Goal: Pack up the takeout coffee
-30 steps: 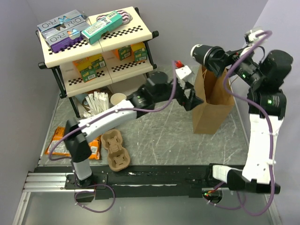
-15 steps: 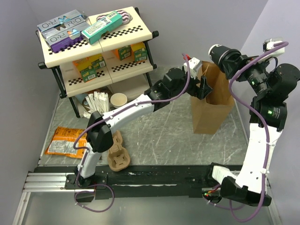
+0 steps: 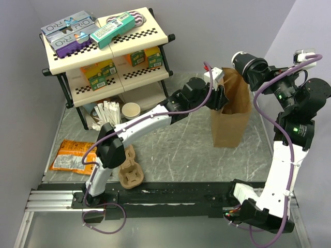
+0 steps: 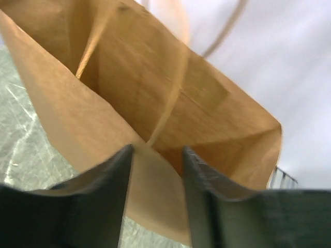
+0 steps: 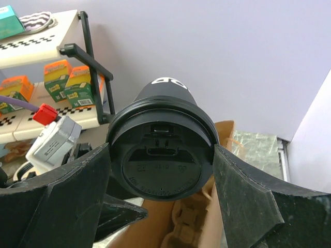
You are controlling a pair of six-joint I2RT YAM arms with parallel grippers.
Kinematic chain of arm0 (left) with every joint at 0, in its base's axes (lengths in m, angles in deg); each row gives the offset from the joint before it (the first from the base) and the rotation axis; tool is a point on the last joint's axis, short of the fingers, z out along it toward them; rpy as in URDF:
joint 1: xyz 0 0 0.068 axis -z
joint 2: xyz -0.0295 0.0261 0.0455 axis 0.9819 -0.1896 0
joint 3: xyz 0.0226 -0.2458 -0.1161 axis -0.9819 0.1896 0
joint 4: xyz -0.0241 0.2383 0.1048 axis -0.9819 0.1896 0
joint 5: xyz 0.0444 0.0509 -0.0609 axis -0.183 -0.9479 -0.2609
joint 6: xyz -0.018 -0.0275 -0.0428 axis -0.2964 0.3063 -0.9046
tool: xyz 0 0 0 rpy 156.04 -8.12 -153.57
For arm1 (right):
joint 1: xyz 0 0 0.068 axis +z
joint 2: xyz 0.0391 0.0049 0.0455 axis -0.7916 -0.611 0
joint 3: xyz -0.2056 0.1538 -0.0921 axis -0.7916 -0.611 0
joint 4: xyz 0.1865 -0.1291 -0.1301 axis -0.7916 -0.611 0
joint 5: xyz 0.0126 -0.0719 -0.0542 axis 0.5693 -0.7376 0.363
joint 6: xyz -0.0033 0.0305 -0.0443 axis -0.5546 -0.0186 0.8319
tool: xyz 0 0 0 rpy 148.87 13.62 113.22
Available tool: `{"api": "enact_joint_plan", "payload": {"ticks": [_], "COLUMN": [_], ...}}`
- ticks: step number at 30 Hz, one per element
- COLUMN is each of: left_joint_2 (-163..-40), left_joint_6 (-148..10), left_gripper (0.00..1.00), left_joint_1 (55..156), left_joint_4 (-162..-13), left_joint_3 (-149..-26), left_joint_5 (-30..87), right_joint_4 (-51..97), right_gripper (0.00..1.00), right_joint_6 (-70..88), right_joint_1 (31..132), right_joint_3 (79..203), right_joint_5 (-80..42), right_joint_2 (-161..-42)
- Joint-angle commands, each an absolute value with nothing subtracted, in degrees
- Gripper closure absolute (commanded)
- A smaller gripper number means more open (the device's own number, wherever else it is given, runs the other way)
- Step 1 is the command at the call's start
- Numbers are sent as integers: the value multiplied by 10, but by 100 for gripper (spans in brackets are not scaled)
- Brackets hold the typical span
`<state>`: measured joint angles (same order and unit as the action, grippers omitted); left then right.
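The right gripper (image 5: 161, 178) is clamping the coffee cup (image 5: 160, 155) by its sides, with the black lid facing the wrist. The paper bag (image 4: 155, 77) is gaping just below it. The left gripper (image 4: 156, 152) is closing on the bag's near rim, and the bag is standing upright on the worktop (image 3: 170, 150).

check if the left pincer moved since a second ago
Yes. In the top view the left pincer went right and toward the back, by the paper bag's rim.
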<state>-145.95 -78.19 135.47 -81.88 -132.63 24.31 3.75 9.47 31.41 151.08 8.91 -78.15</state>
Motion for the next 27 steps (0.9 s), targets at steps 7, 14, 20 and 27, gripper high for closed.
{"api": "enact_joint_plan", "payload": {"ticks": [7, 14, 20, 27], "left_joint_2": [-1407, -1395, -1381, -1348], "left_joint_6": [-708, -642, -558, -508], "left_gripper": [72, 99, 99, 99], "left_joint_1": [1347, 1340, 1328, 1291], "left_joint_4": [-741, -721, -702, -650], "left_joint_3": [-1341, -1381, -1394, -1373], "left_joint_5": [318, 308, 315, 340], "right_joint_4": [87, 95, 100, 110], "right_gripper": [37, 37, 37, 37], "right_joint_6": [61, 49, 43, 30], "right_joint_1": [295, 285, 278, 270], "right_joint_3": [1491, 1497, 1495, 1484], "right_joint_5": [112, 120, 122, 130], "right_joint_2": [-769, -775, -775, -767]}}
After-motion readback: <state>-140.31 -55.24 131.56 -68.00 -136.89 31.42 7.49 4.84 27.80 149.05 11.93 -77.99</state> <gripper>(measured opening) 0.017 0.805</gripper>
